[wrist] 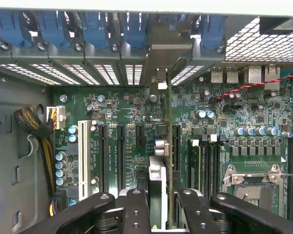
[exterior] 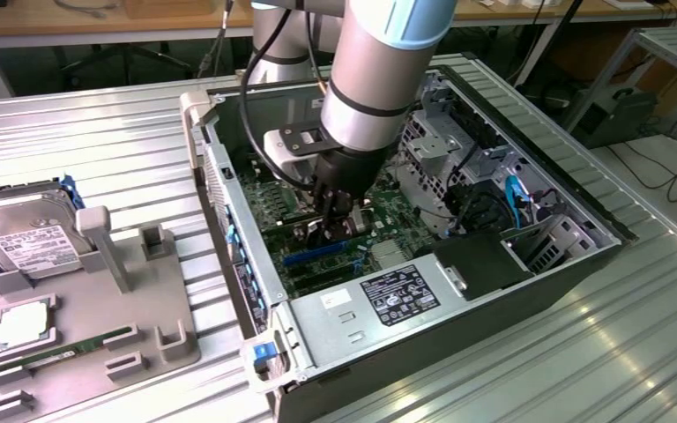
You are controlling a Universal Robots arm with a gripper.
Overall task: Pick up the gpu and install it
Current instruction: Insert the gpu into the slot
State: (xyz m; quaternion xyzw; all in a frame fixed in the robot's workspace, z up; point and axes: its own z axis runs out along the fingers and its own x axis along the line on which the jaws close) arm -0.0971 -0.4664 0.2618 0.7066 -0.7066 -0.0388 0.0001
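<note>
The gripper (exterior: 336, 227) is reaching down into the open computer case (exterior: 242, 256). Its fingers (wrist: 136, 209) are partly closed and are clamping the gpu (wrist: 170, 146) between them. The card is standing edge-on over the motherboard (wrist: 122, 112), with its metal end bracket at the case's slotted rear wall. Whether it is seated in a slot cannot be told. On the exterior view's left, well apart, a hard drive (exterior: 21, 233) is lying on a grey holder (exterior: 138, 308).

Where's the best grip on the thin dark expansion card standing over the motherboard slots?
Take the thin dark expansion card by its upper long edge, from straight above, pinching both flat faces, as the hand does. It stands upright, edge-on over the green motherboard, so only that edge is free.
</note>
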